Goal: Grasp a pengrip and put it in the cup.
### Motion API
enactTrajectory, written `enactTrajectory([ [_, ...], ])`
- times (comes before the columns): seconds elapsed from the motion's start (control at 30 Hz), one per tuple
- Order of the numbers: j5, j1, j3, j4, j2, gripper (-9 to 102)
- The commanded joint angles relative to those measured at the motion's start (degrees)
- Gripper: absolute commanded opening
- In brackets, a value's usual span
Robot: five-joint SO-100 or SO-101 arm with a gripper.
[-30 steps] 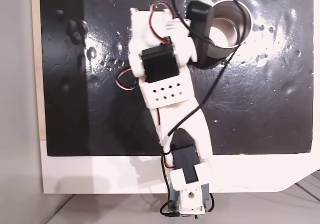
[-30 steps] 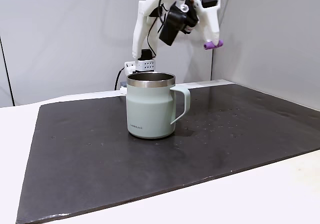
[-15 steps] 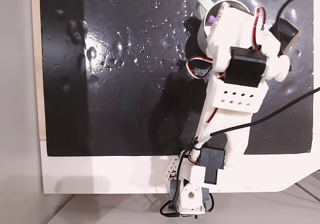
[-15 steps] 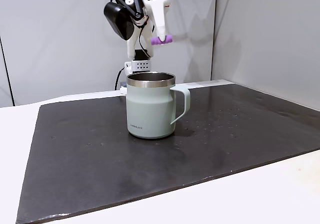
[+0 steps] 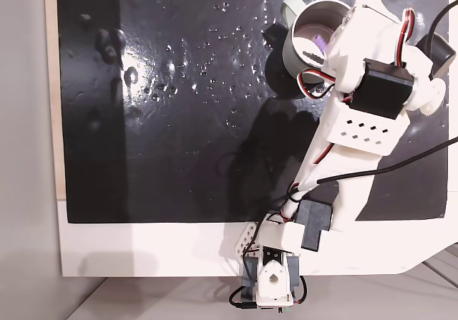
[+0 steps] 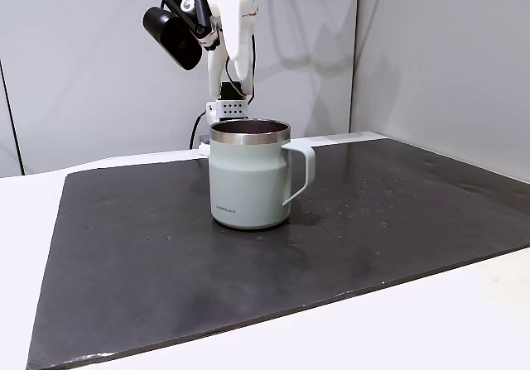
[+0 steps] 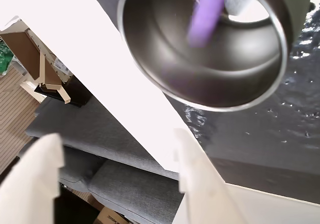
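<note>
The cup (image 6: 248, 180), a pale green mug with a steel rim, stands on the black mat with its handle to the right in a fixed view. From above, the cup (image 5: 293, 39) sits at the top right, partly under the arm. The pengrip (image 7: 207, 11) is a blurred purple tube inside the cup's steel bowl (image 7: 165, 48) in the wrist view, and shows as a purple spot (image 5: 320, 45) in the cup's mouth from above. My gripper (image 7: 117, 144) is open and holds nothing, its two white fingers spread apart. It hangs above the cup (image 6: 234, 65).
A black mat (image 6: 373, 221) covers most of the white table (image 5: 143, 248). Walls stand close behind and to the right (image 6: 439, 55). Cables loop from the arm (image 5: 358, 119), whose base (image 5: 272, 284) sits at the table's near edge.
The arm swung further over the cup, leftward in the side view. The gripper opened and let go of the pengrip, which now shows inside the cup instead of between the fingers.
</note>
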Motion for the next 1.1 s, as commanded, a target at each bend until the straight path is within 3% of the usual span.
enactTrajectory([
  [0.0, 0.44, -0.26, -3.34, 0.53, 0.7, 27],
  [1.07, -0.09, -1.58, -0.62, 0.53, 4.75, 23],
])
